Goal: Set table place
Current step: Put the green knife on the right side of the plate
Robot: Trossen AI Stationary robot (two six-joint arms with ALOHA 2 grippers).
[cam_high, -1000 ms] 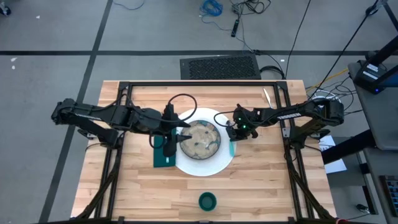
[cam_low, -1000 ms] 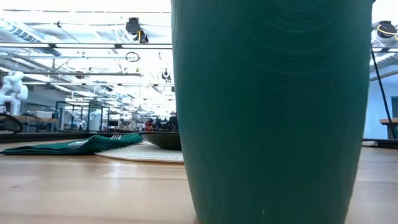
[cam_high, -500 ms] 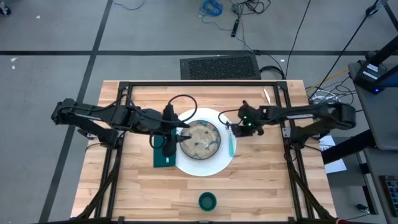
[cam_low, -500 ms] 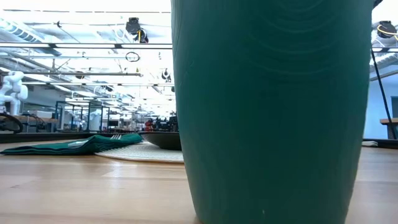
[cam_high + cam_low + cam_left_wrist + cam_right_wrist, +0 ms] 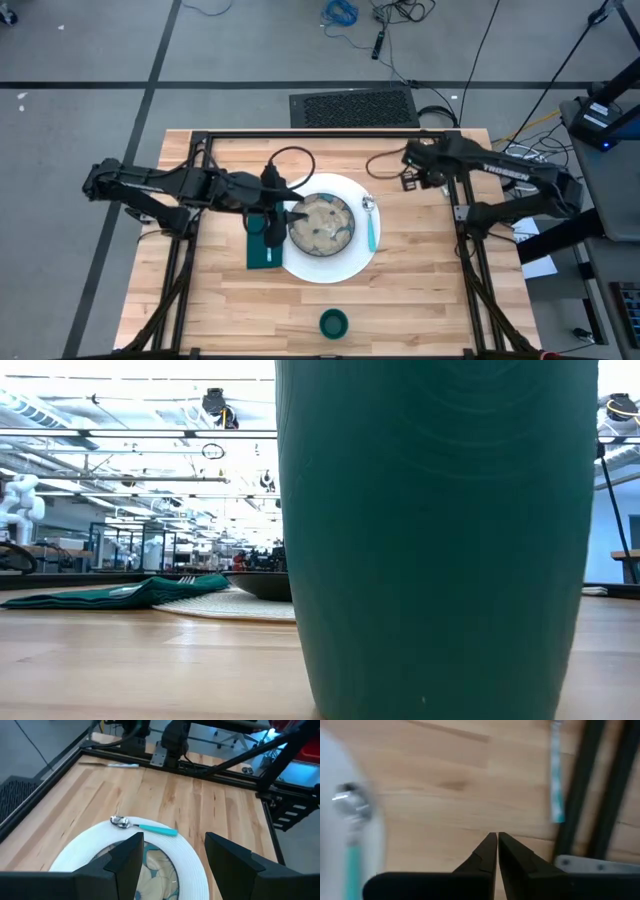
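The white plate (image 5: pixel 325 262) holds the speckled bowl (image 5: pixel 322 222) at mid table. The green napkin (image 5: pixel 264 250) lies along the plate's left side, with the fork (image 5: pixel 187 579) on it. The teal-handled spoon (image 5: pixel 372 225) lies flat on the plate's right rim. The knife (image 5: pixel 428 152) lies near the far right corner. The green cup (image 5: pixel 333 323) stands near the front edge. My left gripper (image 5: pixel 172 865) hovers open over the bowl's left side. My right gripper (image 5: pixel 497 851) is shut, empty, pointing down, high above the table between spoon and knife.
The black frame rails (image 5: pixel 320 136) run along the table's far edge and down both sides. The cup (image 5: pixel 440 540) fills most of the low view. Bare wood lies in front of the plate on either side of the cup.
My right gripper has risen from beside the spoon and drawn back toward the table's far right corner, tipping to point down. The spoon stays flat on the plate's right rim.
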